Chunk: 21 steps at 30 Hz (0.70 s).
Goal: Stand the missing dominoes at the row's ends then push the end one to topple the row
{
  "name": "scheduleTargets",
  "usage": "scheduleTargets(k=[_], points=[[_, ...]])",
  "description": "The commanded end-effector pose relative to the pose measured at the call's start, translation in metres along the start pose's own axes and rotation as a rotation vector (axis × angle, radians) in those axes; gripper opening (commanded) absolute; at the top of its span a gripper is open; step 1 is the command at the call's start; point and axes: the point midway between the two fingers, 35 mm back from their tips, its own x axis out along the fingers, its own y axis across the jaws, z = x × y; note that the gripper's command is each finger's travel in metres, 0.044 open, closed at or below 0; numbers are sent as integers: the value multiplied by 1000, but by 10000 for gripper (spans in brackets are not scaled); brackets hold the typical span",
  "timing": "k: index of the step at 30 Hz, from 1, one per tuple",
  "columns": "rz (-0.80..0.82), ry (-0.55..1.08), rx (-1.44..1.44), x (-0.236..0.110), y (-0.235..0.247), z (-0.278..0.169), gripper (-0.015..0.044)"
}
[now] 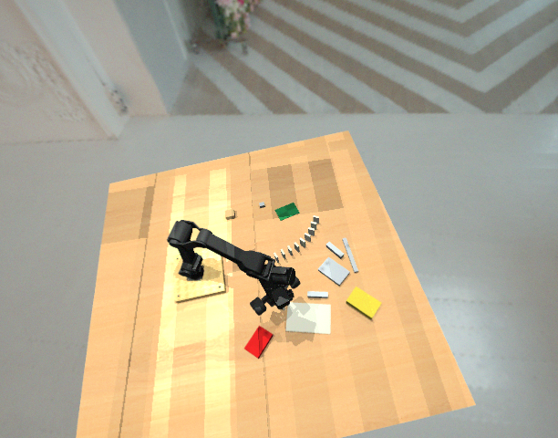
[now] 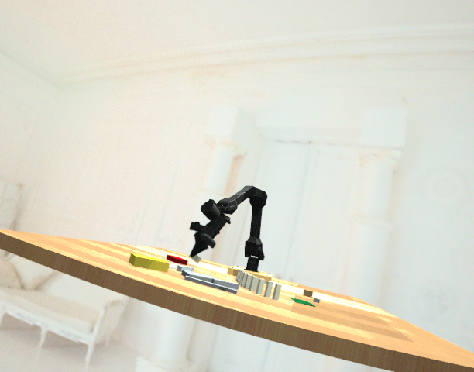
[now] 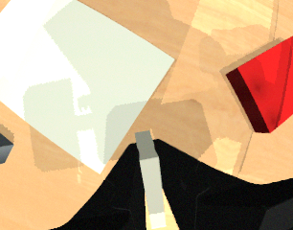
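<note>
Several pale dominoes stand upright in a curved row right of the arm. The row's near end is close to the arm's forearm in the top view. My gripper is shut on a pale grey domino, seen between the two black fingers in the wrist view. It is held above the table, away from the row, beside the white flat panel. In the top view the fingertips and held domino are hidden or too small to tell.
A red block lies near the gripper. A yellow block, a grey plate and grey bars lie right. A green piece and wooden cube lie beyond.
</note>
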Motion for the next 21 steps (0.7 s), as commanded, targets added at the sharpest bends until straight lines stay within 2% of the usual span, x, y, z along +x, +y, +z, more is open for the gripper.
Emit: scheduleTargets(k=[1, 5, 11, 21], points=[[-18, -71, -27, 9, 1, 1, 20], [-30, -151, -46, 16, 3, 5, 20], [40, -201, -151, 1, 34, 5, 20], [17, -346, -171, 12, 41, 2, 20]])
